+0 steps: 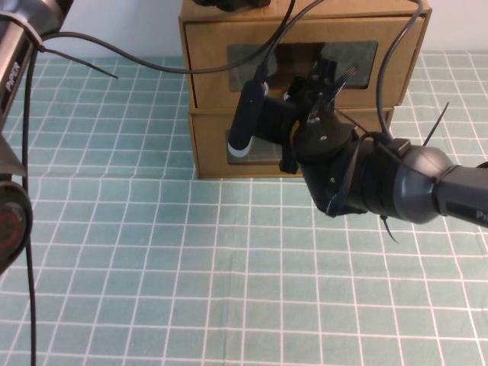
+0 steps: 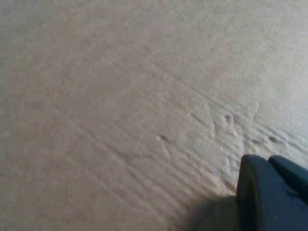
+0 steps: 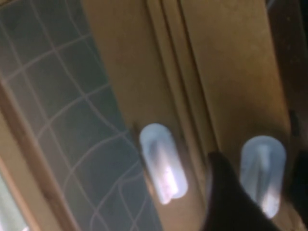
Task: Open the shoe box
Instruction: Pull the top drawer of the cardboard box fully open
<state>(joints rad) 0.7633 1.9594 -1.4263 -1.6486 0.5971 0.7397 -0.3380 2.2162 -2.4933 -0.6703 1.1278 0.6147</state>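
Observation:
Two brown cardboard shoe boxes are stacked at the back of the table, the upper shoe box (image 1: pixel 221 38) on the lower shoe box (image 1: pixel 210 152). Each has a drawer front with a dark window. My right gripper (image 1: pixel 293 107) is up against the fronts, near the seam between the boxes. In the right wrist view its dark fingers (image 3: pixel 231 202) stand apart on either side of a white pull tab (image 3: pixel 262 168), and a second white tab (image 3: pixel 162 163) lies on the other side of the seam. My left gripper (image 2: pixel 269 168) rests close against plain cardboard (image 2: pixel 120 106).
A green cloth with a white grid (image 1: pixel 152 267) covers the table in front of the boxes. Black cables (image 1: pixel 152 65) hang across the upper box's front. The left arm's body (image 1: pixel 11 221) stands at the left edge.

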